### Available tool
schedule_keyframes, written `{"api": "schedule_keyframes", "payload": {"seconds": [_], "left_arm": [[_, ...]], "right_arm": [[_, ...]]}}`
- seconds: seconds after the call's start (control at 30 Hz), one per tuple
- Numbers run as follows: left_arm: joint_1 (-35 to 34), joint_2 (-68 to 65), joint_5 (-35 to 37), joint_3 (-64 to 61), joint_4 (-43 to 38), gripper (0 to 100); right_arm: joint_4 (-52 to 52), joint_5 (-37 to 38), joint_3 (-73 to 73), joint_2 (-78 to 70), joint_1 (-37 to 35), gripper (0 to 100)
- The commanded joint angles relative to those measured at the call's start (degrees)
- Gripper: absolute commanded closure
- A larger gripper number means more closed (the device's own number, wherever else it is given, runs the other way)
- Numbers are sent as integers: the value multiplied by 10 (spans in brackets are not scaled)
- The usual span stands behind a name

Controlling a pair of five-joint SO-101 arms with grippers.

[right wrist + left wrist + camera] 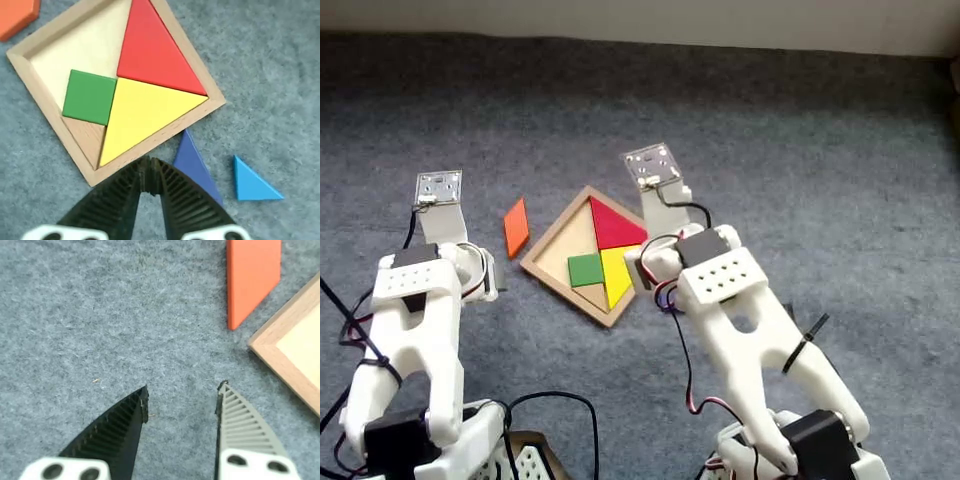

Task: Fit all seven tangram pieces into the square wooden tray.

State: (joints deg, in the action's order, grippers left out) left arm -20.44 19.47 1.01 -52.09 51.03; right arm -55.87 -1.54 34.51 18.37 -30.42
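- pale wooden tray (215, 101)
- red triangle (152, 55), yellow triangle (145, 112), green square (90, 96), tan triangle (87, 139)
- orange piece (250, 275)
- dark blue triangle (192, 162), light blue triangle (249, 182)
- grey table (75, 315)

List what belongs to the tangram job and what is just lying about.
Job: wooden tray, red triangle, yellow triangle, green square, plain wooden triangle, orange parallelogram, dark blue triangle, light blue triangle.
Lying about: grey carpet, black cable.

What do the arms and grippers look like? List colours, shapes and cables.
Left arm and right arm: white plastic shells, black motors, black and red cables. Left gripper: one black, one grey ribbed, pointed finger. Right gripper: black ribbed fingers.
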Motion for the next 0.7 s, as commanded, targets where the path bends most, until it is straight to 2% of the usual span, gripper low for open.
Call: {"api": "schedule_keyframes", "payload": {"seconds": [0.0, 0.17, 0.37, 0.5, 0.67], "left_arm": [[11, 19, 3, 1, -9, 769], [11, 19, 3, 1, -21, 769], [11, 19, 3, 1, -24, 769], [11, 19, 3, 1, -24, 769], [11, 19, 3, 1, -24, 769]], "right_arm": [[12, -34, -6, 26, 36, 950], [11, -39, -3, 25, 46, 830], [-2, 7, -3, 12, 10, 821], [-36, 12, -18, -58, 14, 820], [-97, 18, -123, -130, 45, 820]]}}
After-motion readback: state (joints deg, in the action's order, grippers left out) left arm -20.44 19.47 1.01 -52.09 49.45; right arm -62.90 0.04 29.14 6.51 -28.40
